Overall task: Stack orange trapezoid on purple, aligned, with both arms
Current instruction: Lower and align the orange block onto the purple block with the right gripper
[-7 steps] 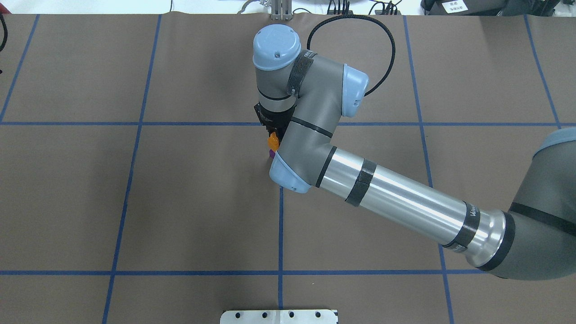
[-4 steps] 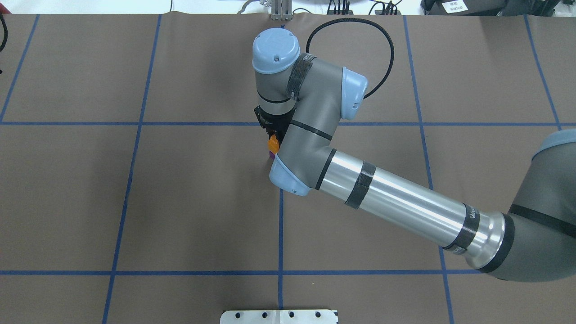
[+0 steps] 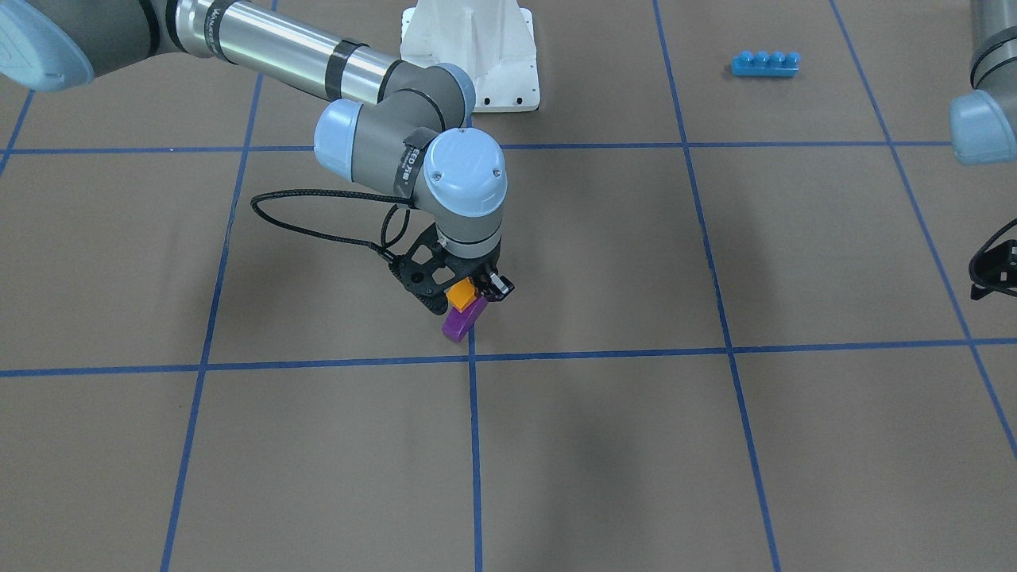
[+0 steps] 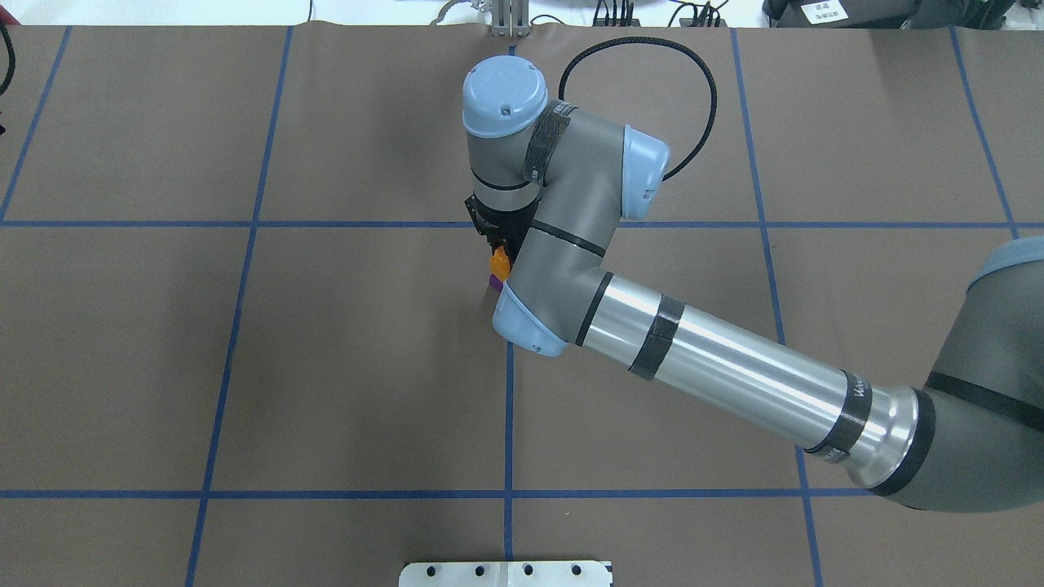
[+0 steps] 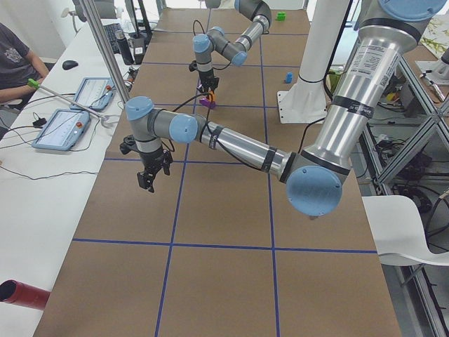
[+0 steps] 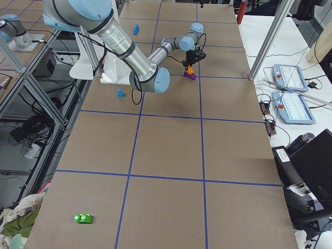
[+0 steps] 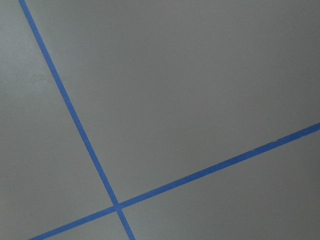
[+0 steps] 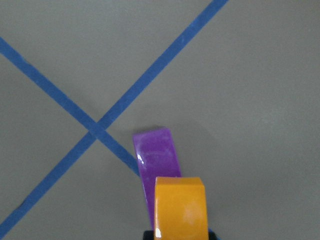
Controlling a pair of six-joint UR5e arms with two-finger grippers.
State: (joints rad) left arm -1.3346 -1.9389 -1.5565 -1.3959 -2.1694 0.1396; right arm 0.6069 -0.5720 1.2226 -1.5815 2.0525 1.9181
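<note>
My right gripper (image 3: 466,291) is shut on the orange trapezoid (image 3: 458,295), just above the table near the centre tape crossing. The purple block (image 3: 462,321) lies on the table right under it. In the right wrist view the orange block (image 8: 181,207) overlaps the near end of the purple one (image 8: 156,160), offset to one side and not lined up. I cannot tell whether they touch. In the overhead view the right wrist hides all but slivers of orange (image 4: 498,262) and purple (image 4: 494,282). My left gripper (image 3: 991,274) is cut by the view's edge, far from the blocks; it is open.
A long blue four-stud brick (image 3: 764,63) lies near the white base (image 3: 477,56). A small blue block (image 6: 120,93) sits beside the base and a green block (image 6: 83,218) lies far down the table. Tablets and a seated person (image 5: 17,60) are at the table's edge.
My right wrist has shifted slightly to the right and a little lower with the orange block still held. The purple block has not moved.
</note>
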